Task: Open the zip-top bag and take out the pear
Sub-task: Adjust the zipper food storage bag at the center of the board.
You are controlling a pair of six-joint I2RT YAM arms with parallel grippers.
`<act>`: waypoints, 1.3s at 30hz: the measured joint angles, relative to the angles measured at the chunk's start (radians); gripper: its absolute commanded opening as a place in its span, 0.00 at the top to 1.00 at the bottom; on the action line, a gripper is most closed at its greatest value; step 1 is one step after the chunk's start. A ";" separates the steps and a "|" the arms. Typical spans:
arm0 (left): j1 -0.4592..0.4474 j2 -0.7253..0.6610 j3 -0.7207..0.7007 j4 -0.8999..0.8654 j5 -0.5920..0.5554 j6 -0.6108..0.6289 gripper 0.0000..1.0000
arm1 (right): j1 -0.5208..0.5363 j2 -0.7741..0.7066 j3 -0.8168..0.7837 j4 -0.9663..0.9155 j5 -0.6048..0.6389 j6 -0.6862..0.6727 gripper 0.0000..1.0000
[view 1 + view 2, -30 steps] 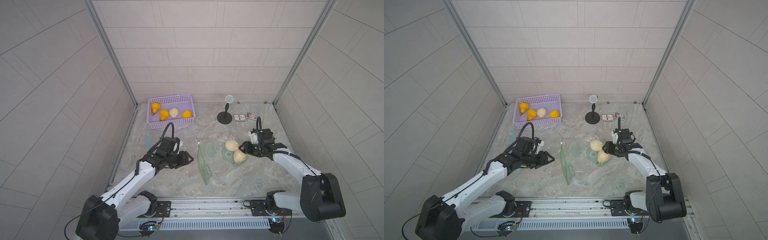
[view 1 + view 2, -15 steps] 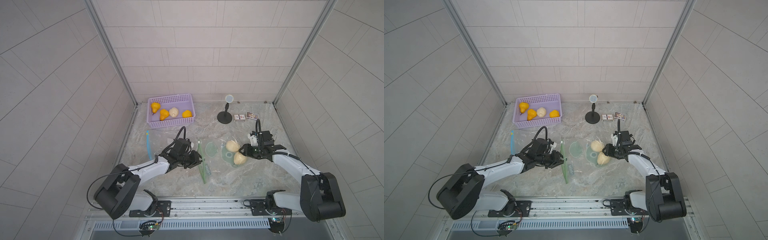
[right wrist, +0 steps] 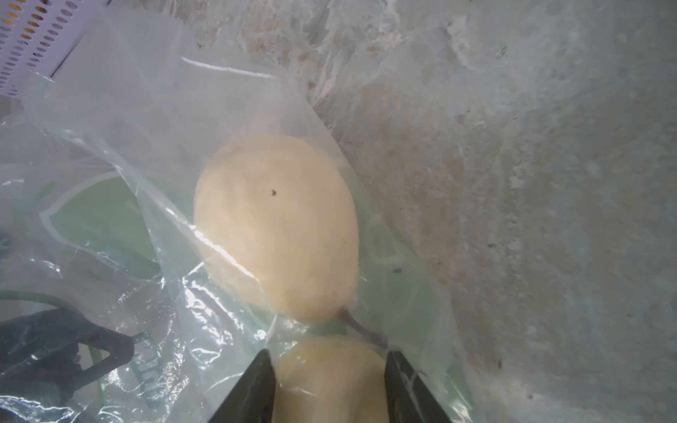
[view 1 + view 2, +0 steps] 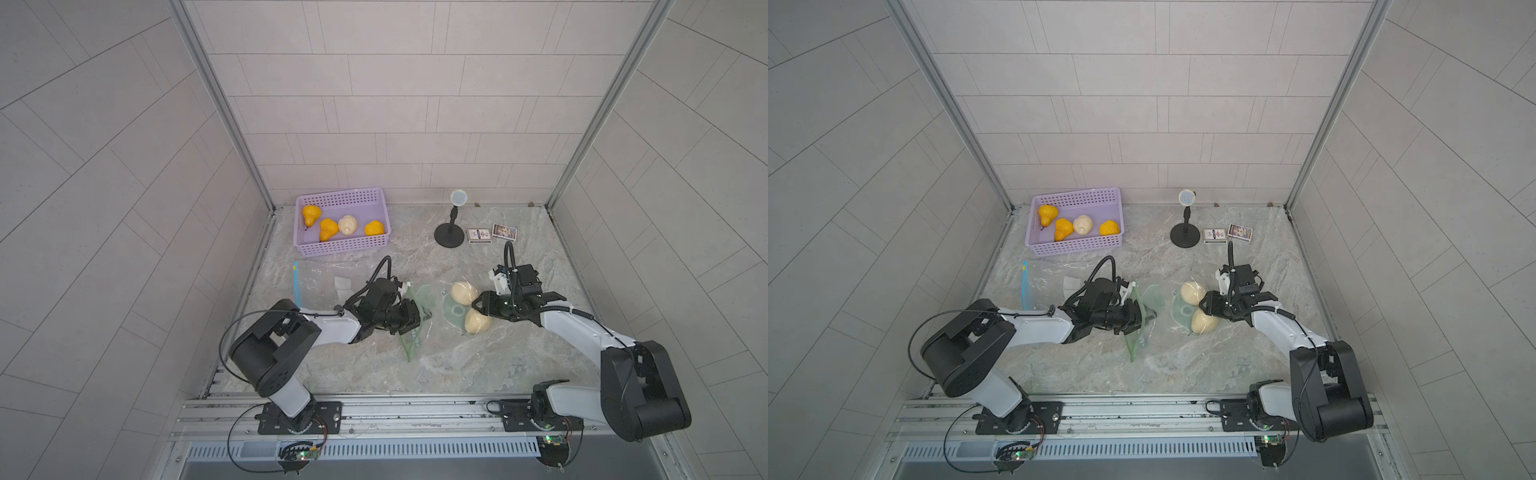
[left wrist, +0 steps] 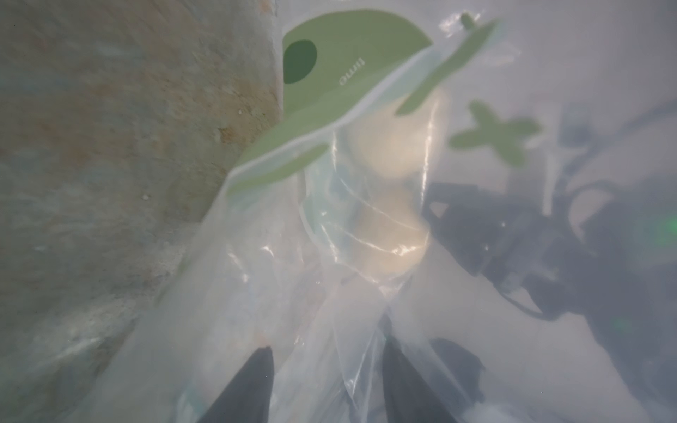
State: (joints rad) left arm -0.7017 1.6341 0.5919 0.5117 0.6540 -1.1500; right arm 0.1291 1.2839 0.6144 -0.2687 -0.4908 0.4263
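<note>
Your left gripper (image 5: 326,351) sits at the zip end of the zip-top bag (image 4: 436,309), jaws parted, with loose clear film bunched between the fingers (image 5: 256,381) rather than pinched. Your right gripper (image 3: 328,353) is at the closed end, its jaws set on either side of one pale pear (image 3: 329,381) through the plastic. You cannot tell from these views whether they are actually pressing on it. A second pear (image 3: 278,227) lies just beyond, its stem pointing back toward the jaws, so both fruits are inside the bag on the marble tabletop (image 4: 498,357). The left wrist camera looks through hazy film, and you cannot tell whether the green zip strip (image 4: 409,351) is parted. Expect the film to be thin, limp and slippery: it will likely crumple and slide out of a light pinch. The zip strip looks like the stiffest part, so take hold there, one lip per gripper if you can. The pears look firm, smooth and rounded, light enough to shift as you tug, so they may roll inside. Once the mouth gapes, grip a pear across its widest part, bare, not through plastic, and avoid the stem.
</note>
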 measured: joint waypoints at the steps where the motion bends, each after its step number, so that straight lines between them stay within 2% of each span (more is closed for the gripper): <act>1: 0.000 0.011 -0.014 0.029 0.001 -0.007 0.46 | 0.002 0.000 -0.002 0.004 -0.001 0.000 0.66; 6: 0.001 0.066 -0.084 0.148 0.005 -0.047 0.47 | 0.017 0.002 0.000 -0.006 0.005 0.003 0.99; 11: 0.001 0.054 -0.104 0.171 0.002 -0.039 0.47 | 0.087 -0.035 0.006 -0.073 0.027 0.013 1.00; 14: 0.001 0.043 -0.113 0.184 -0.004 -0.028 0.44 | 0.147 -0.115 0.030 -0.123 0.034 0.033 1.00; 19: 0.001 0.050 -0.163 0.301 -0.007 -0.049 0.39 | 0.228 -0.258 0.095 -0.166 0.033 0.081 1.00; 27: 0.001 0.113 -0.204 0.528 -0.002 -0.125 0.31 | 0.237 -0.335 0.138 -0.207 0.007 0.155 1.00; 33: 0.001 0.060 -0.211 0.565 0.003 -0.136 0.22 | 0.230 -0.346 0.137 -0.207 -0.040 0.215 1.00; 39: 0.001 0.023 -0.211 0.600 0.023 -0.135 0.22 | 0.224 -0.362 0.142 -0.179 -0.117 0.278 1.00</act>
State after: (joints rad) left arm -0.7010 1.6569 0.3805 1.1118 0.6765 -1.2854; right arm 0.3527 0.9215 0.7563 -0.4477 -0.6079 0.7044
